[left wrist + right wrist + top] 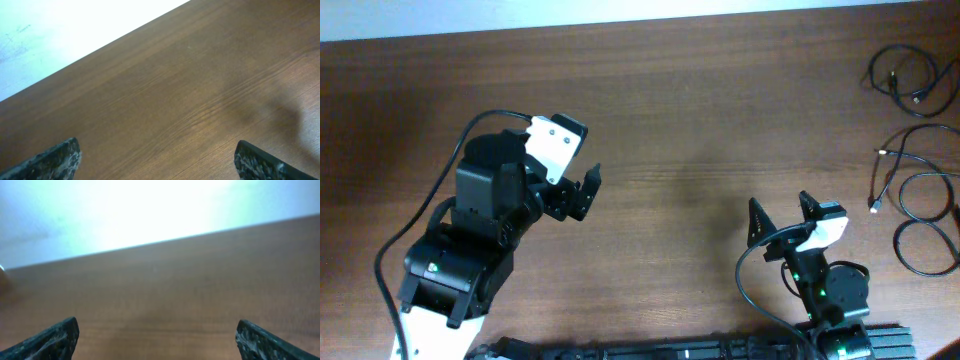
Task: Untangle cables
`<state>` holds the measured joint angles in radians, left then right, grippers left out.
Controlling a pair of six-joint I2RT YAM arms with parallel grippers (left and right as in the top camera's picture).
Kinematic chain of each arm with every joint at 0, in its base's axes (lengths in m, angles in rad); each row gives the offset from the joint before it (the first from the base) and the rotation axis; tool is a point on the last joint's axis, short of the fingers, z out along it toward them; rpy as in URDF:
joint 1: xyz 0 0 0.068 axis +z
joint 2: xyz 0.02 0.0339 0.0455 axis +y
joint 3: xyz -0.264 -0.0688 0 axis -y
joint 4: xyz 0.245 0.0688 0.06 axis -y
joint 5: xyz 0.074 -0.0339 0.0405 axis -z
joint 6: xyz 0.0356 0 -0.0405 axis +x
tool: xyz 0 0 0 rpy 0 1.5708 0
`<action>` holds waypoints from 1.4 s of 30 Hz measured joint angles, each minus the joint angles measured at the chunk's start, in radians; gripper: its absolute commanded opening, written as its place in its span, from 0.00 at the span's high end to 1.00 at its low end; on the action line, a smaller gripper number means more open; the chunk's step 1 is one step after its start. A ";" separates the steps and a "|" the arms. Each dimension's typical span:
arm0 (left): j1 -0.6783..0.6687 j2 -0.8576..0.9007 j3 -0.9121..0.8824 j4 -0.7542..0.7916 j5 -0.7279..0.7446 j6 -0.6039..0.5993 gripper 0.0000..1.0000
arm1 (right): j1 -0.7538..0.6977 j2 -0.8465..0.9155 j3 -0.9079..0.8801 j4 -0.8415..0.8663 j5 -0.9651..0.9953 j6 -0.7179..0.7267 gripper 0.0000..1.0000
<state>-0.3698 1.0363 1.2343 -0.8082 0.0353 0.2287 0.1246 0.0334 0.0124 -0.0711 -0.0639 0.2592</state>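
Thin black cables lie only in the overhead view, at the table's far right. One small looped cable (pixel 917 98) lies near the top right corner. A larger bunch of loops (pixel 920 222) with small plug ends sits below it at the right edge. My right gripper (pixel 779 205) stands open left of that bunch, apart from it, fingers pointing to the far edge. My left gripper (pixel 578 195) is open over the bare middle left of the table. The left wrist view (pixel 157 160) and the right wrist view (pixel 157 337) show only wood between the spread fingers, and no cable.
The brown wooden table (pixel 700 110) ends in a pale far edge at the top. Each arm trails a thicker black wire, one on the left (pixel 440 190) and one on the right (pixel 745 275). A black ribbed rail (pixel 720 350) runs along the near edge.
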 measured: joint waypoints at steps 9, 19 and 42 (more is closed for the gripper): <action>0.000 0.000 0.000 0.000 0.000 0.000 0.01 | 0.000 -0.019 0.000 0.000 0.004 0.000 0.01; 0.000 0.000 0.000 0.000 0.000 0.000 0.01 | -0.092 -0.019 0.000 -0.005 0.050 -0.261 0.01; 0.000 0.000 0.000 0.000 0.000 0.000 0.01 | -0.112 -0.019 0.000 -0.004 0.061 -0.298 0.01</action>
<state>-0.3695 1.0363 1.2343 -0.8078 0.0353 0.2287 0.0124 0.0139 0.0124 -0.0753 -0.0029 -0.0387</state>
